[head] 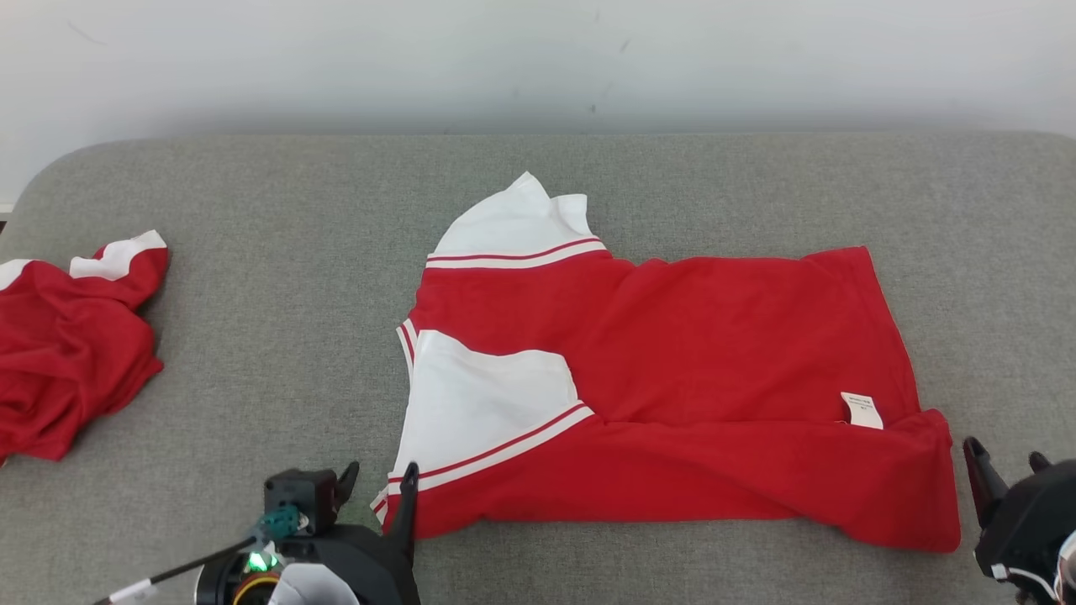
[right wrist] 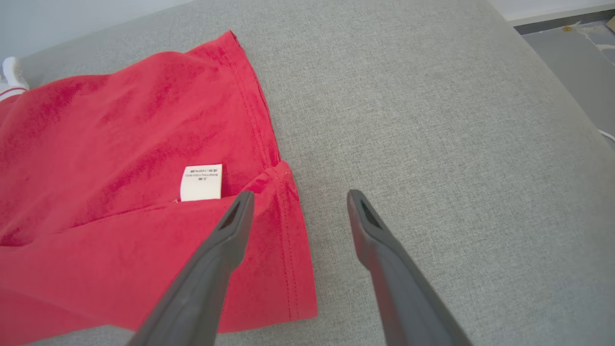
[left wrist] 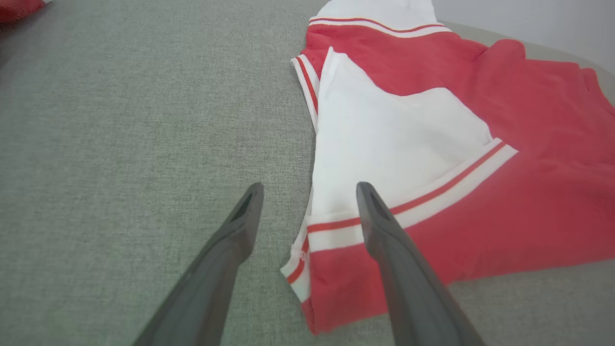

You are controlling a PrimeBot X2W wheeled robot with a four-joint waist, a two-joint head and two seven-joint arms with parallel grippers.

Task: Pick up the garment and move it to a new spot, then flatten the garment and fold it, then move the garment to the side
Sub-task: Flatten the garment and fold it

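**Red-and-white garment spread at centre, 2 open grippers at its lower corners**

Across the head view from edge to edge, below a pale wall: grey fabric-covered surface [head: 269, 336] with rounded far corners.

At the centre of that view, lying mostly flat on the grey: the garment [head: 714, 353], red in the body, with 2 white panels edged in red-and-white stripes at its left end. 1 panel pointing toward the top of the frame, the other lower down. Along the bottom edge, a red strip doubled over the rest. In the left wrist view, filling the right half of the frame [left wrist: 504, 202]; in the right wrist view, the left half [right wrist: 120, 192].

At the far left of the head view, well apart from the first: second red garment [head: 67, 353], crumpled, with white patches at its top.

At the lower left of the head view: left gripper [head: 380, 475], fingers spread, empty. In its own wrist view [left wrist: 310, 187], 1 finger over bare grey, the other over the striped lower-left corner; contact with the cloth impossible to tell.

At the lower right of the head view: right gripper [head: 1004, 454], just beside the lower-right corner, fingers spread, empty. In its own wrist view [right wrist: 299, 193], 1 finger over the red hem, the other over bare grey.

Near that lower-right corner, on the red: small white label [head: 862, 410], close to the fingertip in the right wrist view [right wrist: 201, 181], print too small to read.
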